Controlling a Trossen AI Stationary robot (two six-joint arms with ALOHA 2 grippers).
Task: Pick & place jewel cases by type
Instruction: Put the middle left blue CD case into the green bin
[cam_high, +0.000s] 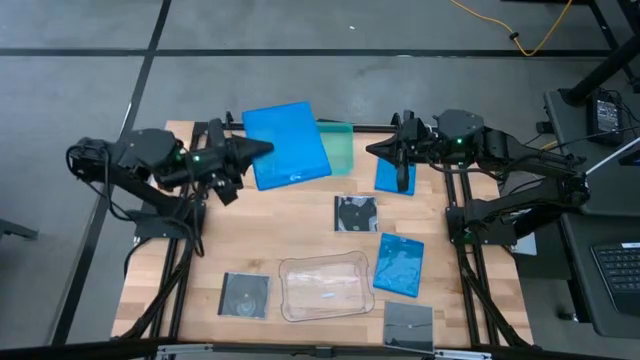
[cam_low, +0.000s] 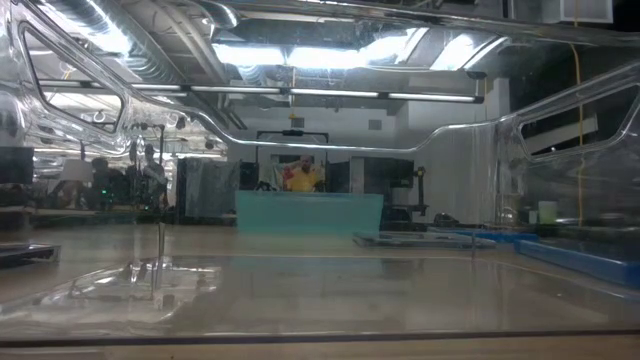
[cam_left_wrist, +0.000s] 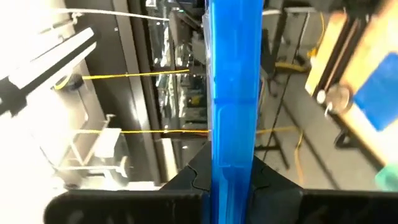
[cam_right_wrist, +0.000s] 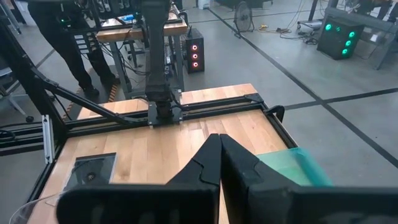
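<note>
Blue plastic fills the middle of the left wrist view: the left gripper (cam_high: 262, 148) has its fingers clamped on the edge of a large blue jewel case (cam_high: 287, 144), which it holds in the air at the far side of the bench (cam_high: 300, 235), partly over the teal tray (cam_high: 340, 146). In the left wrist view this blue jewel case (cam_left_wrist: 234, 93) is seen edge-on, between the two dark fingers (cam_left_wrist: 193, 180).

The right gripper (cam_high: 378, 150) hovers at the far right of the bench with its fingers together and nothing between them; in its own wrist view the fingers (cam_right_wrist: 208, 163) meet at a point. Just beside it, a second blue case (cam_high: 393, 176) lies flat on the bench to the right of the teal tray.

A third blue case (cam_high: 399, 264) lies further to the near right. One dark square disc case (cam_high: 355, 213) lies in the middle of the bench, another disc case (cam_high: 244, 295) at the near left, and the last disc case (cam_high: 409, 325) at the near right edge. The clear rounded tray (cam_high: 324, 287) sits at the near side, between the two near disc cases.
</note>
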